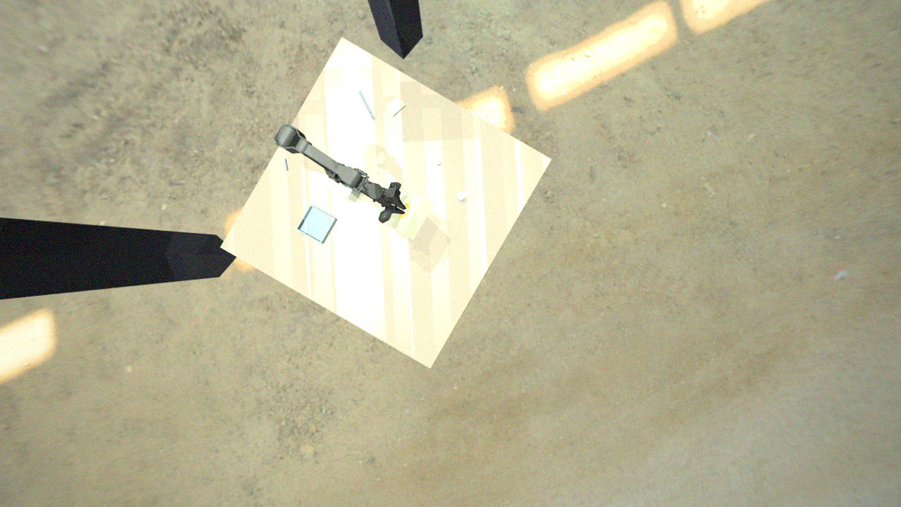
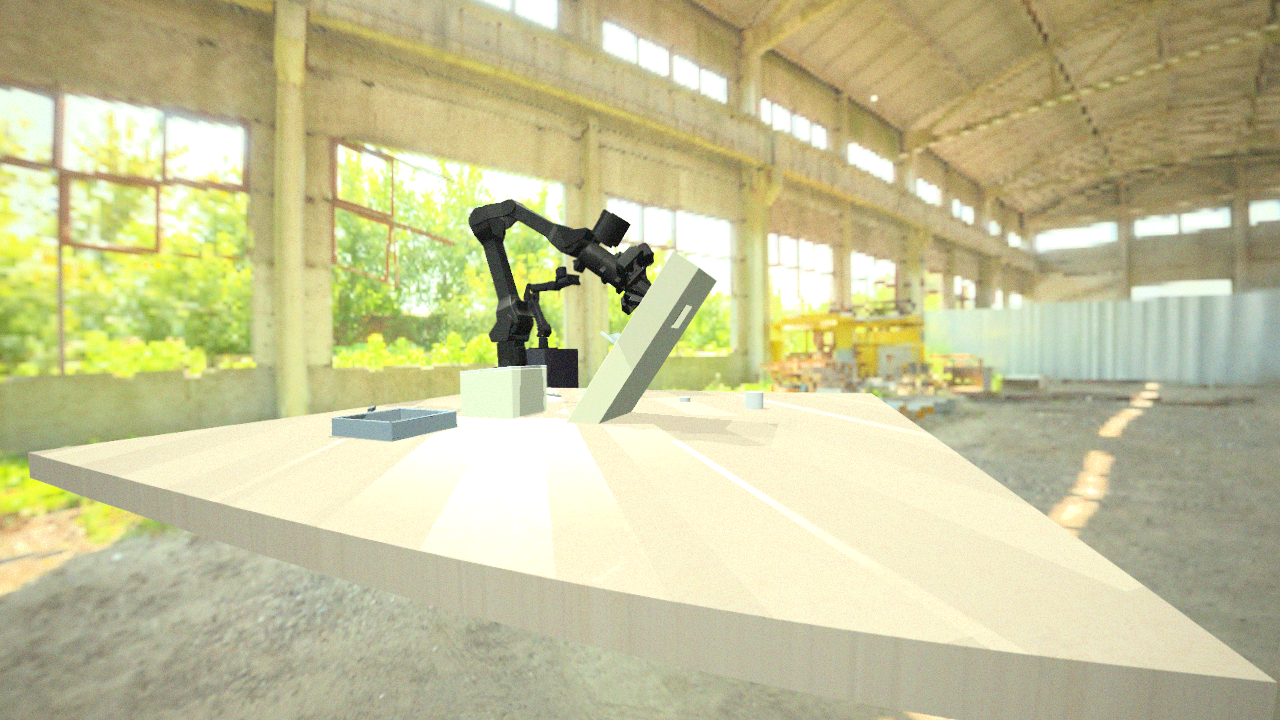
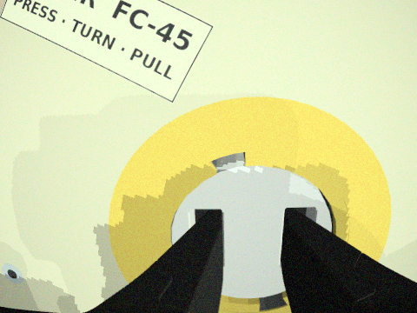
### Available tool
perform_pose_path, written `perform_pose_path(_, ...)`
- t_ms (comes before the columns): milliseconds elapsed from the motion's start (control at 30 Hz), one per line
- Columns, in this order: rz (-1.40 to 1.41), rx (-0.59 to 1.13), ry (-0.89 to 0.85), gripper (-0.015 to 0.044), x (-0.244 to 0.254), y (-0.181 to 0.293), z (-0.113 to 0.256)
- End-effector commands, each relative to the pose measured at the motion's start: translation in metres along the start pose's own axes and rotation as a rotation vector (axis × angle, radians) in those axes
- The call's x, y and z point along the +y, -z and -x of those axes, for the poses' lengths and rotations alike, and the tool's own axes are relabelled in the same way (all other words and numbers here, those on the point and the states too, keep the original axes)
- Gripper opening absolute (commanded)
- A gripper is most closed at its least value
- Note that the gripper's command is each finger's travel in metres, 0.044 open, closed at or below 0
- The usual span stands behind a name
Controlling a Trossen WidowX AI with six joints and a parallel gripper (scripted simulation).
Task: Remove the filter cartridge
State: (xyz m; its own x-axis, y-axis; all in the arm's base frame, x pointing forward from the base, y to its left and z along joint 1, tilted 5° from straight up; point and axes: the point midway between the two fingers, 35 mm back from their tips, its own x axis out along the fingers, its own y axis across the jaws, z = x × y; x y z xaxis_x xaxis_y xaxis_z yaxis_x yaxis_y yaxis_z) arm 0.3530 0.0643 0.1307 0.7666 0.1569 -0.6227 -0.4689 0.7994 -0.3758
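Observation:
The pale green service panel (image 1: 420, 215) (image 2: 626, 353) (image 3: 339, 56) leans at a slant on the table, with a yellow ring (image 3: 261, 126) on its face. Inside the ring the round light-grey filter cartridge (image 3: 253, 187) sits in the panel. My gripper (image 1: 404, 210) (image 3: 250, 223) is at the panel, one black fingertip in each of the two slots. It is shut on the cartridge's middle bar between them. The fingers hide the lower parts of the slots. The blue-grey tray (image 1: 317, 224) (image 2: 358, 427) stands apart from the panel, with nothing seen in it from above.
A pale box (image 1: 354, 196) (image 2: 487, 394) stands between tray and panel. A white cylinder (image 1: 461, 196) (image 2: 753, 400) and a small white disc (image 1: 438, 163) lie beyond the panel. A thin rod (image 1: 366, 105) and a pale block (image 1: 395, 107) lie farther off.

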Motion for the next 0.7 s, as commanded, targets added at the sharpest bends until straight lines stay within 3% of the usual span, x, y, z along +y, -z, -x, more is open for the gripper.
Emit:
perform_pose_path(0,-0.139,-0.002,0.005,0.0,-0.0013,-0.0009,-0.0024)
perform_pose_path(667,-0.829,-0.004,0.004,0.0,-0.0014,-0.001,-0.0025)
